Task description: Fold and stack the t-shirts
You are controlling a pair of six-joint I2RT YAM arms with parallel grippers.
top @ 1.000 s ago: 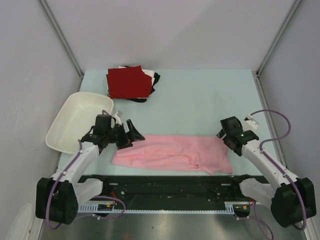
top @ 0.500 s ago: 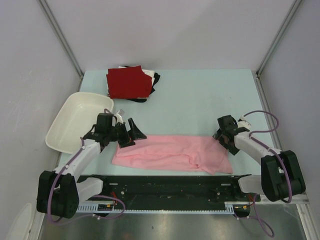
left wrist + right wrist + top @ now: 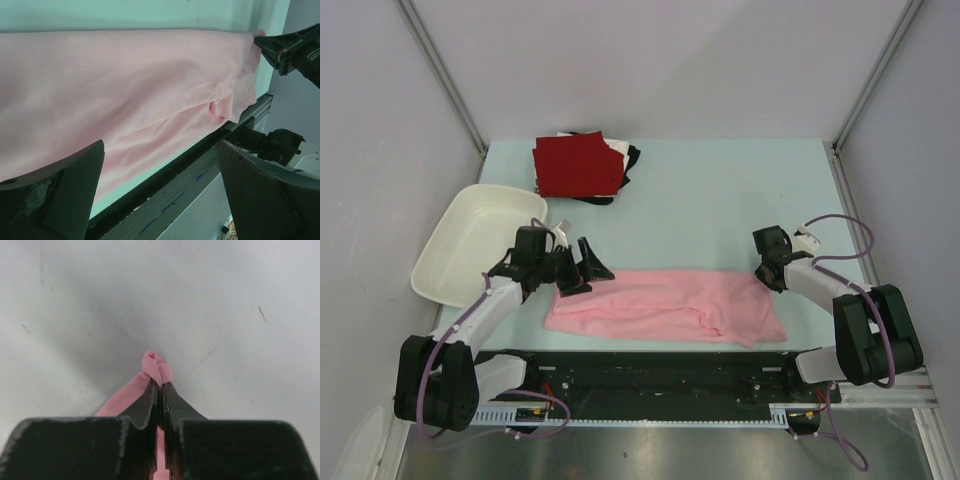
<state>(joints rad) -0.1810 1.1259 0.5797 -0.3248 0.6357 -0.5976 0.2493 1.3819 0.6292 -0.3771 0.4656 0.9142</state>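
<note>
Here's the pink t-shirt (image 3: 665, 305), lying along the near edge of the worktop (image 3: 720, 200), stretched left to right as a long band. It looks partly folded to me, with a crease and a loose flap showing toward its near right end. So the job is some way in but not finished.

Over at the far left corner sits the stack: a dark red t-shirt (image 3: 577, 165) on top, with a white one (image 3: 617, 148) and a black one (image 3: 632, 158) peeking out on its right side. Those three look done. The pink one is well apart from them and has yet to be folded down to stack size and carried across.

The right end effector (image 3: 767, 274) is at the shirt's far right corner, and the right wrist view settles it: the jaws are pinched tight on a small curl of pink cloth (image 3: 156, 370), low over the worktop.

The left end effector (image 3: 584, 272) hangs at the shirt's far left end with its fingers (image 3: 55, 195) spread wide and nothing between them. The pink cloth runs away beneath it toward the other arm.

My read is that the left side needs its own grip on that corner before both ends can be brought over together.

One container here: a white tub (image 3: 450, 260) at the left edge, just beside the left arm. No shirt lies in it.
</note>
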